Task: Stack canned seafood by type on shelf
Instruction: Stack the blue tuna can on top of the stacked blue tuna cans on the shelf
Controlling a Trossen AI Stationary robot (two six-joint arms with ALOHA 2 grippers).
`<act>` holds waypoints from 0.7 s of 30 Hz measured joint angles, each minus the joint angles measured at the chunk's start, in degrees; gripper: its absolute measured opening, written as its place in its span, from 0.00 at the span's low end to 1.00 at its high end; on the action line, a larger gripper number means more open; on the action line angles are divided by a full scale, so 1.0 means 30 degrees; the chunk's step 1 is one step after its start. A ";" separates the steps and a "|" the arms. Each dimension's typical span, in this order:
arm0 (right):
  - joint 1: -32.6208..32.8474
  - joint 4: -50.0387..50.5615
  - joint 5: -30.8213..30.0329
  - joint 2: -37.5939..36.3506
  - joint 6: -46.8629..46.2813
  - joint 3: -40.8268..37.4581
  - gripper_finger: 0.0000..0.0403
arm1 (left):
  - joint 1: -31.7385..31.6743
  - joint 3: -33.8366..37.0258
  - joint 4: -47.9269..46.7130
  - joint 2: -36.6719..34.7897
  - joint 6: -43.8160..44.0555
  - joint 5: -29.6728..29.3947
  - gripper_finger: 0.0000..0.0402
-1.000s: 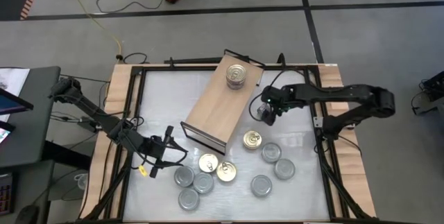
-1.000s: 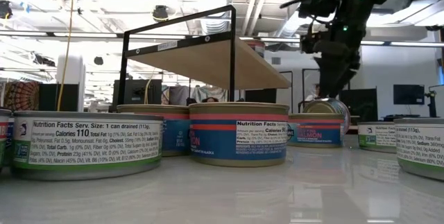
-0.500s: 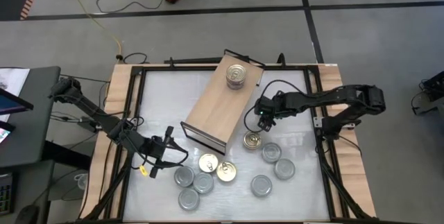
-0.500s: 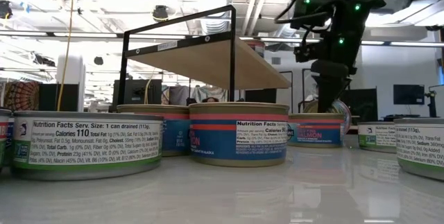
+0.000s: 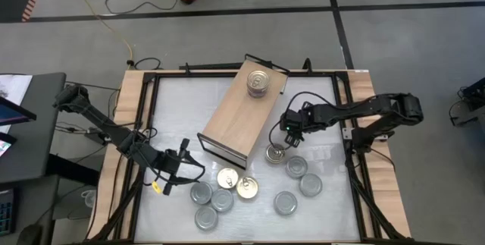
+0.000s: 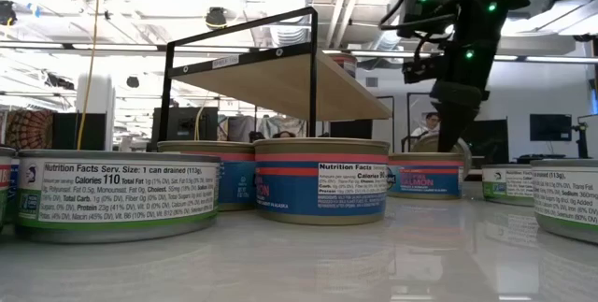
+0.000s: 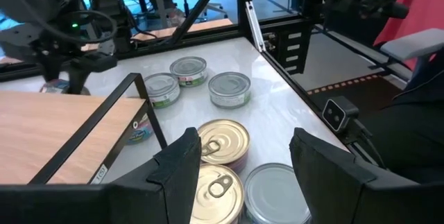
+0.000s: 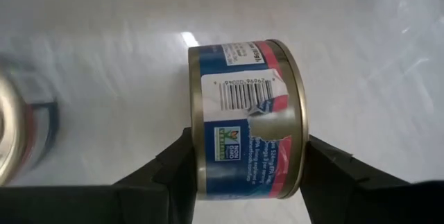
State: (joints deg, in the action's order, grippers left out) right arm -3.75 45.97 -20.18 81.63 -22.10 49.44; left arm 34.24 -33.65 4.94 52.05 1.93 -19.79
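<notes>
Right claw [image 8: 246,175] is down on a can [image 5: 275,153] tipped on its side, beside the shelf's [image 5: 231,116] long right edge. Fingers flank the can wall; they're clamped. I'd hold square, lift straight clear of neighbouring cans, then go to the stack [image 5: 258,83] on the shelf. Left claw [image 7: 243,172] idles apart, holding nothing.

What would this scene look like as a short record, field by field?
Shelf: wooden-topped shelf lying diagonally on the white table
On shelf: stack of cans at its far end
Loose cans: cluster on the table near the front edge
Right gripper: down over a can tipped on its side, which is clamped between its jaws
Left gripper: jaws open, holding nothing, beside the loose cans
</notes>
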 joint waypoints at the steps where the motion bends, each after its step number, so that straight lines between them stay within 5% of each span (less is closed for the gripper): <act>1: 0.0213 0.0193 -0.0032 -0.0198 0.0042 -0.0040 0.55 | 0.0000 0.0000 0.0011 0.0000 0.0010 -0.0045 0.52; 10: 0.3216 0.2776 -0.4127 -0.2588 -0.0085 0.1099 0.55 | 0.0000 0.0000 0.0270 0.0006 0.1368 -0.3681 0.52; 14: 0.5025 0.4406 -0.7461 -0.2954 0.0210 0.2770 0.55 | -0.0063 -0.0188 0.0419 0.0000 0.2219 -0.5602 0.52; 21: 0.7124 0.3607 -1.4571 -0.2510 0.5279 0.4766 0.55 | -0.0117 -0.0595 0.0857 0.0000 0.2458 -0.5691 0.52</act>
State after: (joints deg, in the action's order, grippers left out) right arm 17.62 56.79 -63.90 74.10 -6.26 63.74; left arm 33.89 -35.43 7.51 52.05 9.30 -36.86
